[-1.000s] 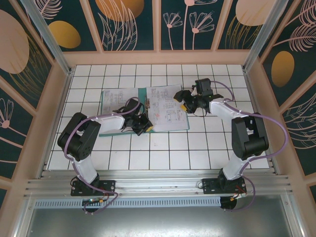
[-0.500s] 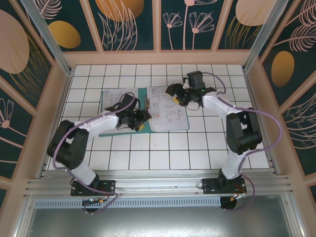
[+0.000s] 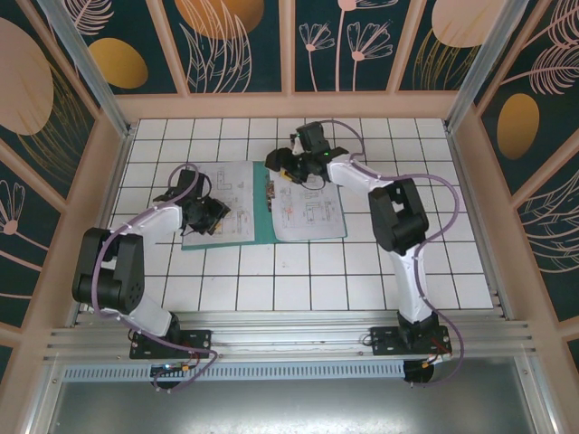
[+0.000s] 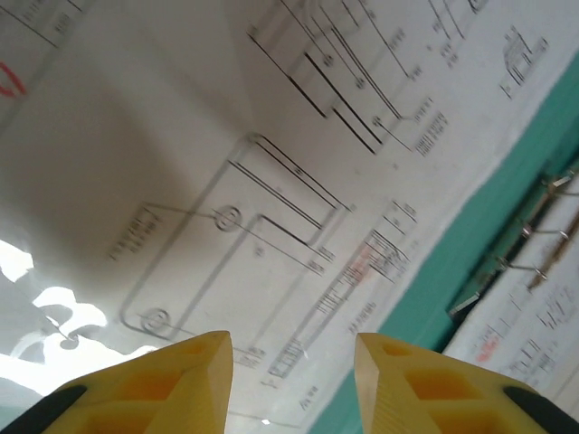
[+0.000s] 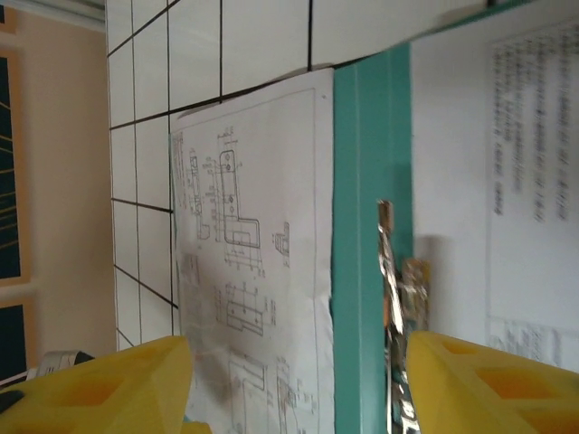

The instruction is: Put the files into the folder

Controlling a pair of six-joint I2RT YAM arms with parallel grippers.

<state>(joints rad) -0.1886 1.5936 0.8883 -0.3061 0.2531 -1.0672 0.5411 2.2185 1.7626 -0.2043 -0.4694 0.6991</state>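
you have the teal-green folder (image 3: 263, 217) lying open and flat on the white tiled table (image 3: 298, 271), left of centre and toward the far side. one white printed sheet (image 3: 228, 185) covers its left half and a second printed sheet (image 3: 308, 206) covers its right half, with a teal strip bare between them along the spine. a metal ring clip (image 5: 393, 289) sits on that spine strip.

your left gripper (image 3: 213, 220) is low over the near part of the left-hand sheet, about midway across it. in the left wrist view its jaws stand moderately apart with nothing between them, and the sheet's line diagrams lie directly under them. whether the tips touch the paper cannot be told.

your right gripper (image 3: 282, 170) is at the far edge of the folder, over the far end of the spine. in the right wrist view its jaws stand wide apart, one side over the left-hand sheet, the other over the right-hand sheet, with the teal spine and clip between them, and they hold nothing
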